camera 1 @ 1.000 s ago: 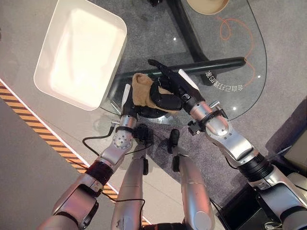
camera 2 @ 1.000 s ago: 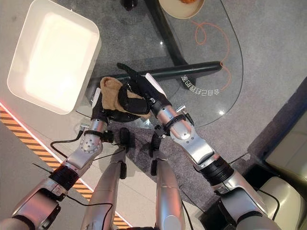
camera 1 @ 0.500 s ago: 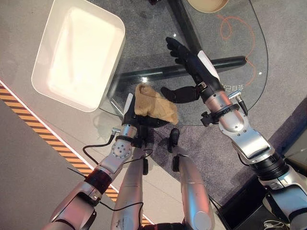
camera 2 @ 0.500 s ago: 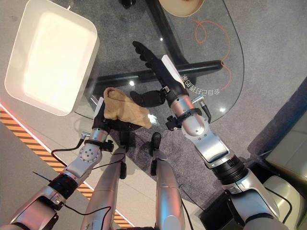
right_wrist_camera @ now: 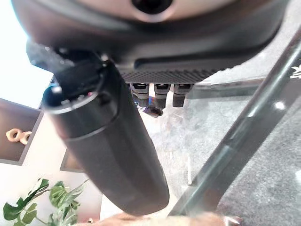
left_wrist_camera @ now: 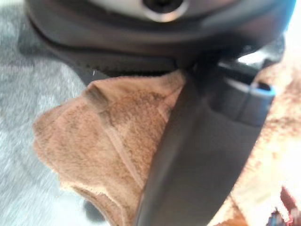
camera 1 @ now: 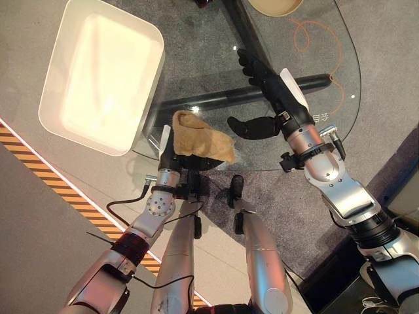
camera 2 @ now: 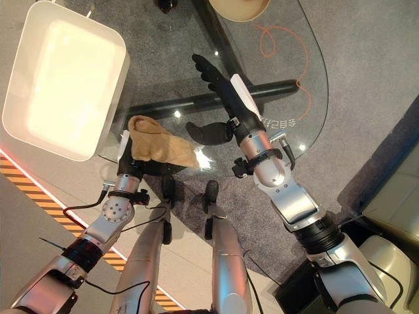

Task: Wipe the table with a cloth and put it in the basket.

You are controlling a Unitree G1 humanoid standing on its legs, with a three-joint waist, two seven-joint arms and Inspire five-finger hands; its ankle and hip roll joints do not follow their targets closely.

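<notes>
A short line of white printed characters [camera 1: 321, 118] stands on the clear oval glass tabletop [camera 1: 216, 39], just beside the wrist of the right hand [camera 1: 275, 98]. It lies turned away from the camera and is too small to read. On the grey floor, well apart from that hand, runs an orange-and-black striped warning tape [camera 1: 39, 163]; it bears no words.

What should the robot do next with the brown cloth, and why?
Probably carry the cloth with the left hand over to the white basket and let it go there. The cloth is held above the near edge, draped over that hand, while the open right hand is apart from it and the basket waits.
</notes>
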